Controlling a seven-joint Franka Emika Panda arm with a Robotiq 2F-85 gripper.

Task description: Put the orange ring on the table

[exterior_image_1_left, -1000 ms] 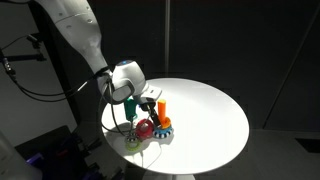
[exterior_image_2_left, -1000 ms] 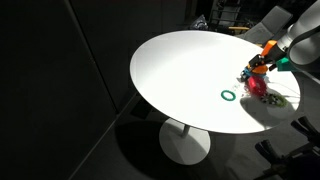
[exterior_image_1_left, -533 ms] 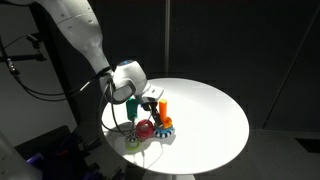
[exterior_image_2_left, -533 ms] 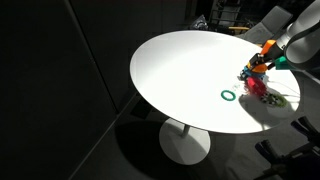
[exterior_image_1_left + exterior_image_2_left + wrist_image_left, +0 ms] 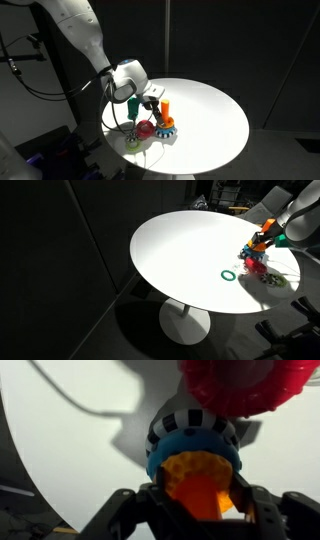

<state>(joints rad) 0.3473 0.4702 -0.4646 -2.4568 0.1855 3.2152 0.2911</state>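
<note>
One white table (image 5: 185, 255) (dark room)

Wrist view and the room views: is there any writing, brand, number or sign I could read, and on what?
None: no word, number or logo can be read in any view.
The table top is plain white.
The black-and-white striped band on the toy is a pattern, not writing.
The robot arm is too small to show any label.

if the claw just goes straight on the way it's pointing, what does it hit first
Most likely the orange ring, around the base of the orange post that sits right inside the claw in the wrist view, with the blue stacker piece just beyond it. Whether they touch is unclear.
</note>
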